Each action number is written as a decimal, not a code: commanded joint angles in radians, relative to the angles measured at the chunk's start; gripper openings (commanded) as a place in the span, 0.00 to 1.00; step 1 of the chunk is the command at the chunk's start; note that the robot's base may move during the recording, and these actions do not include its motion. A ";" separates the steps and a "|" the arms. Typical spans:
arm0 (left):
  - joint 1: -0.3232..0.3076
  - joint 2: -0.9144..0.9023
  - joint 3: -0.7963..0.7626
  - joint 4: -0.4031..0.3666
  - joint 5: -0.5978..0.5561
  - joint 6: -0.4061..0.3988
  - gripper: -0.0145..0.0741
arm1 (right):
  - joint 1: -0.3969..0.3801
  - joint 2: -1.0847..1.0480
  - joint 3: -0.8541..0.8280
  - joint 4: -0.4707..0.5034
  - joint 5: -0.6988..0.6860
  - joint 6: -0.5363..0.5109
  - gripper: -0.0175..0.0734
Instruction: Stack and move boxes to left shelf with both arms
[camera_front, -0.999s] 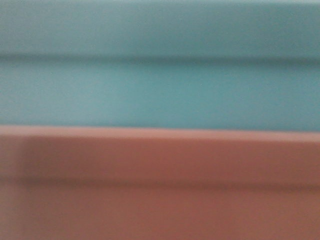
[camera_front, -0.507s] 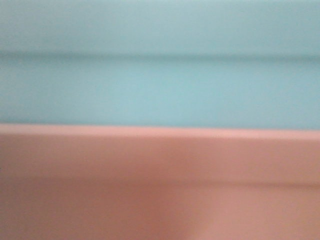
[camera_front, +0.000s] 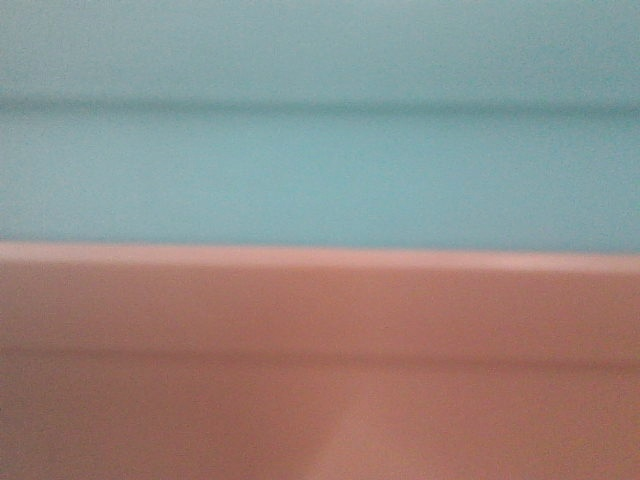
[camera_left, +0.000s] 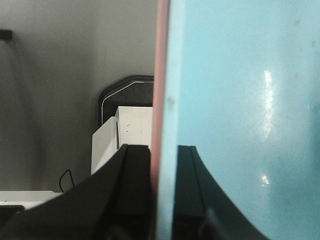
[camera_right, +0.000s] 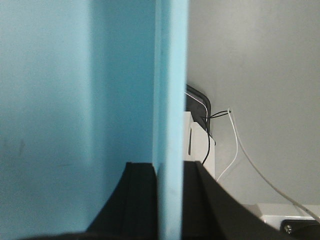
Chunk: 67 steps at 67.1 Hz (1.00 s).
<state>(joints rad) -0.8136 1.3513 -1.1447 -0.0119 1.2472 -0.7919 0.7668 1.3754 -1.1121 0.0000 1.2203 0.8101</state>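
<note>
Clamping pink box (camera_left: 161, 75), blue box (camera_left: 240, 100) edges, left end effector (camera_left: 163, 165)

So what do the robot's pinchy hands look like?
Both the left gripper and right gripper have flat, matte black jaws with curved outer edges widening toward the base. No markings show. Thin black and white wires trail beside the right one.

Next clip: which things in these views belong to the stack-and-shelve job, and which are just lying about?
Job:
- blue box, sitting above the pink box
- left tool, clamping both boxes' walls
- right tool, clamping the blue wall

Lying about:
- white unit behind
- black cable
- white cable

The shelf is not in view.
</note>
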 joint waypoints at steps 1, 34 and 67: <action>0.004 -0.041 -0.035 -0.001 0.094 -0.014 0.15 | 0.000 -0.035 -0.029 -0.037 0.063 -0.005 0.27; 0.004 -0.041 -0.035 -0.001 0.094 -0.014 0.15 | 0.000 -0.035 -0.029 -0.037 0.063 -0.005 0.27; 0.004 -0.041 -0.035 -0.003 0.094 -0.014 0.15 | 0.000 -0.035 -0.029 -0.037 0.063 -0.005 0.27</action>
<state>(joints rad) -0.8136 1.3513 -1.1447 -0.0119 1.2489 -0.7919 0.7668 1.3754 -1.1121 0.0000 1.2221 0.8101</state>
